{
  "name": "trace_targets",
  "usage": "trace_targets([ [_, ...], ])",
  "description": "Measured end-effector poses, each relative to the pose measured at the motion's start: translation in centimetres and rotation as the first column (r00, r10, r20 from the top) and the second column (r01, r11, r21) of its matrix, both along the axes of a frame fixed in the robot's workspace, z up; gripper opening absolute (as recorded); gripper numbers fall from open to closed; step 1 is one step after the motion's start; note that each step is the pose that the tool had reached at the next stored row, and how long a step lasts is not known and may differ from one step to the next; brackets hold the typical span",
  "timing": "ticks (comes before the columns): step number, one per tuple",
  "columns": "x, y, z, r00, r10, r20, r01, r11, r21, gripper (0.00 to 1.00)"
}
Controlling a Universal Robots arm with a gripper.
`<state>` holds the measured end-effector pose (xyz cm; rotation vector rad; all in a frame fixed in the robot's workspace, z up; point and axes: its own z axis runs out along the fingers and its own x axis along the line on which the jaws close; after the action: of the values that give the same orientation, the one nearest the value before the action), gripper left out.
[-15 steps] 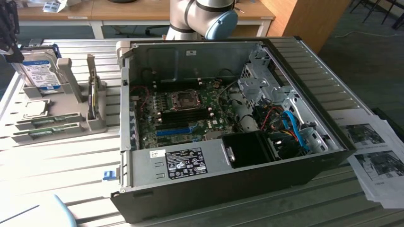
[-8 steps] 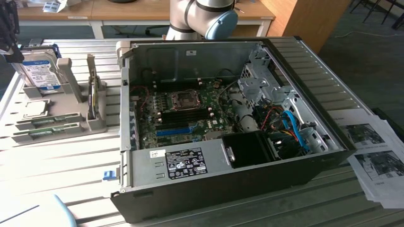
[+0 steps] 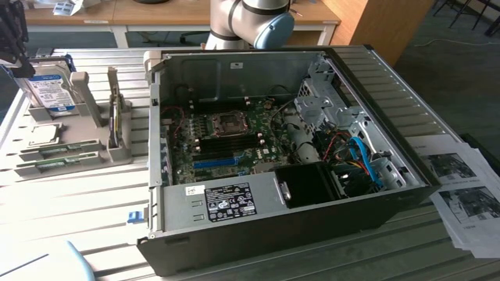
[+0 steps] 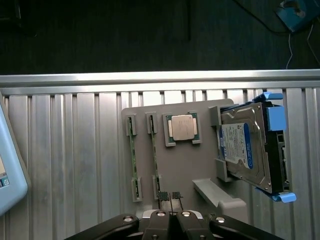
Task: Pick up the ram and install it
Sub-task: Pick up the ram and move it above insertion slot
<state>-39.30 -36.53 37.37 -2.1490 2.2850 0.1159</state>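
Ribbed aluminium counter [image 4: 60, 150] throughout, dark floor past its far edge. Carries a grey fixture tray [image 4: 185, 170] and, seen in the exterior view, an open computer case [image 3: 273, 234] to the exterior view's right of that tray. Shows the ram [image 4: 154, 162] seated on edge in a narrow slot of the tray, not yet lifted, with a twin stick [image 4: 132, 157] parallel just beside it in a 2nd slot. Places a square processor chip [image 4: 182, 127] in its own recess next to the ram, and a hard drive [image 4: 245, 150] in a blue carrier standing tilted in the tray's end bracket. Finds the gripper [image 4: 170, 197] pressed together with nothing pinched, poised over the tray's edge near 1 end of the ram; cannot tell whether touching. Inside the case, lays the motherboard [image 3: 226, 140] flat with a bright blue slot [image 3: 215, 162] on it. Adds printed sheets [image 3: 461, 193] beside the case and the robot arm [image 3: 250, 23] behind it.
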Motion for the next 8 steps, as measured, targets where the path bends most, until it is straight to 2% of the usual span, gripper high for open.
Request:
trace_targets([
  [4,-0.01,0.01,-0.01,1.0,0.001,0.0002,-0.001,1.0,0.0001,0.09],
  [8,-0.01,0.0,-0.01,0.9995,0.033,0.0002,-0.033,0.9995,0.0001,0.09],
])
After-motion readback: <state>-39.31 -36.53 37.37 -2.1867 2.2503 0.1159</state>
